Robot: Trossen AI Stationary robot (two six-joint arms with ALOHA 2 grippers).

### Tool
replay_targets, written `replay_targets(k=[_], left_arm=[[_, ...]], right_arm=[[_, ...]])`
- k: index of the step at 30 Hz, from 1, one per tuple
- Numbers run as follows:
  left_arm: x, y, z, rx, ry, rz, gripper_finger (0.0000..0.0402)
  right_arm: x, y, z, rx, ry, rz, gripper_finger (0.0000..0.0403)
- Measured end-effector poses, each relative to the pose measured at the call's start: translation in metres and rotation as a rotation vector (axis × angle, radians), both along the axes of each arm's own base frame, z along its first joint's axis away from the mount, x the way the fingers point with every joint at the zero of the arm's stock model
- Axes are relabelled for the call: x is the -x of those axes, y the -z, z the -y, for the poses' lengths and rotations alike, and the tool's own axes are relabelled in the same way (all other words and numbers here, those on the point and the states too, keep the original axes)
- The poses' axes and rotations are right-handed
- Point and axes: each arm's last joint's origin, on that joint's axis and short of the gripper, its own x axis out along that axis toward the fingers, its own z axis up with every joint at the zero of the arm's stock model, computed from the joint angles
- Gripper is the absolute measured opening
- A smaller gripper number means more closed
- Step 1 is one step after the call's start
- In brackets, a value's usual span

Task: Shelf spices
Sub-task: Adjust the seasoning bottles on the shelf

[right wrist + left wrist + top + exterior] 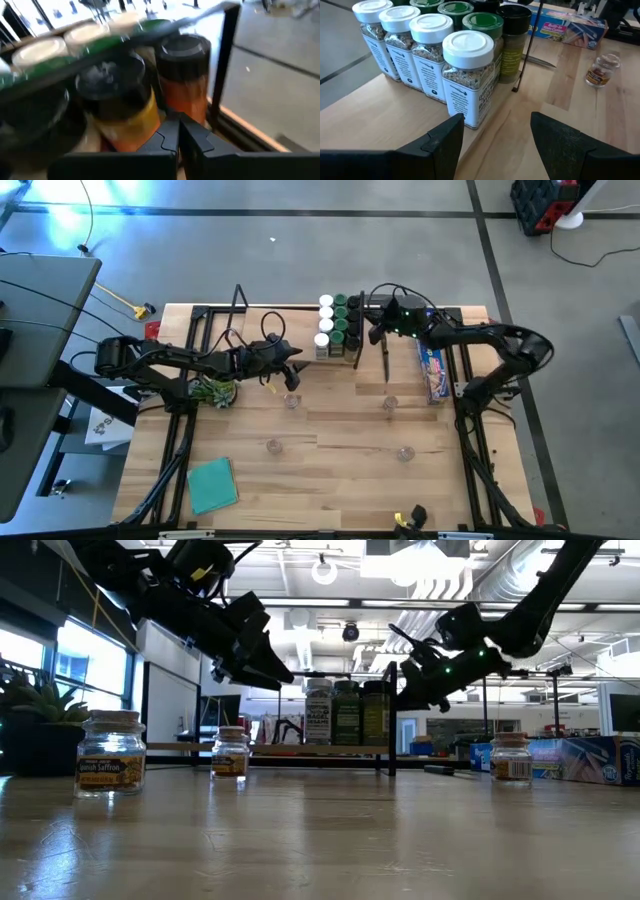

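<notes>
Several spices stand packed together on the shelf (pixel 300 753) at the table's far middle: white-lidded jars (pixel 468 75), green-lidded jars (pixel 482 22) and dark-lidded jars (pixel 184 70). Three loose spice jars (pixel 291 401), (pixel 390 405), (pixel 404 452) stand upright on the tabletop nearer the front. My left gripper (pixel 495 135) hovers open just left of the shelf, level with the nearest white-lidded jar, nothing between its fingers. My right gripper (pixel 177 132) is shut, its tips right at the foot of two dark-lidded jars on the shelf's right side. My right gripper comes slanting down from the table's right, its shut fingertips (pixel 170 131) between the yellow-filled jar (pixel 120 100) and the orange-filled jar (pixel 186 95). Whether the tips touch either jar, I cannot tell.
A long blue wrap box (pixel 432 372) lies right of the shelf. A green leafy bunch (pixel 215 391) sits under my left arm. A green cloth (pixel 212 485) lies at the near left. Another loose jar (pixel 273 446) stands mid-table. A black wire upright (pixel 525 55) borders the jars.
</notes>
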Motion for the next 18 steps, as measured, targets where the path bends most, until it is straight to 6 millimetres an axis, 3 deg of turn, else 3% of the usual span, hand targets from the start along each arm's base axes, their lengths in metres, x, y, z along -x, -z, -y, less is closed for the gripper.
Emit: replay_targets(k=[6,10,14,18], left_arm=[[0.001,0.002,0.0,-0.009,0.002,-0.028,0.0225],[0.003,0.005,0.0,-0.016,0.006,-0.07,0.0225],[0.004,0.008,0.0,-0.016,-0.001,-0.104,0.0225],[0.004,0.008,0.0,-0.016,-0.004,-0.107,0.0225]], right_arm=[[0.022,-0.023,-0.022,-0.074,0.113,-0.154,0.0],[0.027,-0.038,-0.059,-0.11,0.078,-0.182,0.0],[0.019,-0.033,-0.099,-0.136,-0.015,-0.118,0.0],[0.009,-0.021,-0.116,-0.13,0.029,-0.065,0.0]])
